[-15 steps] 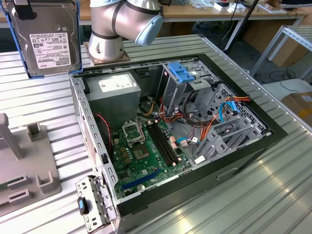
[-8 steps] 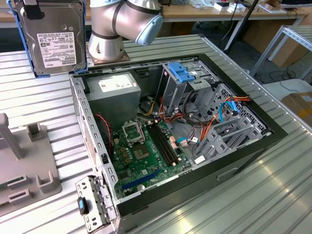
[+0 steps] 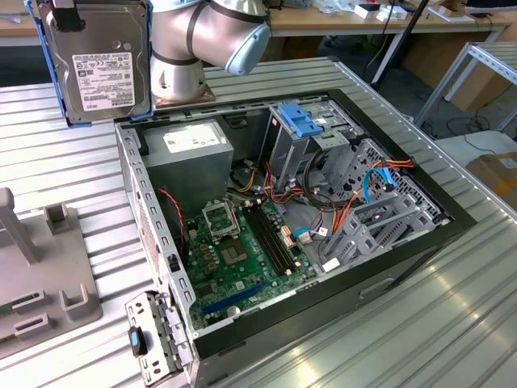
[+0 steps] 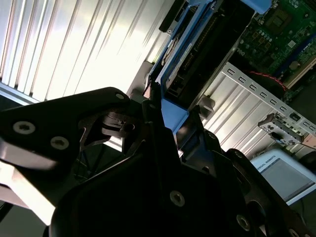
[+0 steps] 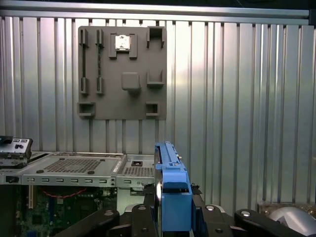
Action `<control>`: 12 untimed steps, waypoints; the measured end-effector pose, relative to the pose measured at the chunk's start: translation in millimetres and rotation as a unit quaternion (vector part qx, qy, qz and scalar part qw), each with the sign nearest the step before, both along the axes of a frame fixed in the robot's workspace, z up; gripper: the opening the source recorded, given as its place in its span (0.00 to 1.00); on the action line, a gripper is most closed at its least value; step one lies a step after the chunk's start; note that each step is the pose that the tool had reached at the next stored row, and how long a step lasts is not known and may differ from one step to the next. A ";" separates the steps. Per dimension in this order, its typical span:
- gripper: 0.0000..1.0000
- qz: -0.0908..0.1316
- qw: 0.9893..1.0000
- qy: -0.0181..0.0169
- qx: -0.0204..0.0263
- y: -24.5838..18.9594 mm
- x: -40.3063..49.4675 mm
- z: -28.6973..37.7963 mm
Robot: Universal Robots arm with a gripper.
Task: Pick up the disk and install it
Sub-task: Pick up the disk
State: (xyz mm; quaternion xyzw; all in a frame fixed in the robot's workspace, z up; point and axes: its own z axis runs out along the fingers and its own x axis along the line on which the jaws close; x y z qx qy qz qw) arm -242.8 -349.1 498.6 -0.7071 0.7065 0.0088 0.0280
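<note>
A ribbed metal desk (image 3: 420, 323) carries everything. On it lies an open desktop computer case (image 3: 454, 220), its side panel off and its inside facing up. The silver robot arm (image 3: 206, 36) stands behind the case's far corner, toward the exterior view's left. A grey fixture plate (image 3: 32, 279) with raised blocks rests on the desk beside the case on the exterior view's left; in the first wrist view the same plate (image 5: 128, 106) lies well beyond the case edge.

Inside the case, a grey power-supply box (image 3: 190, 149) sits in the far corner and a green motherboard (image 3: 242, 259) covers the floor next to it. A perforated metal drive cage (image 3: 380, 222) takes up the side toward the exterior view's right, with orange and blue cables running across it.

The disk (image 3: 97, 61) is held up in the air, upright, at the exterior view's upper left. Its white label faces the camera, blue rails run down its edges, and it is clear of the desk near the power-supply corner. In the first wrist view the disk (image 5: 168, 163) shows edge-on.

A small blue bracket (image 3: 303, 121) sits on top of the metal cage at the far side.

The pincer (image 5: 174, 195) is clamped on the disk, one black finger (image 5: 148, 200) against each flat side.
</note>
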 end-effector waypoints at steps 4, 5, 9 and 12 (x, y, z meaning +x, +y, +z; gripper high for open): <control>0.37 0.000 1.000 0.000 0.000 0.3 5.2 0.0; 0.37 0.000 1.000 0.000 0.000 0.4 6.1 0.0; 0.37 0.000 1.000 0.000 0.000 0.9 10.8 0.0; 0.37 0.000 1.000 0.000 0.000 0.9 12.5 0.0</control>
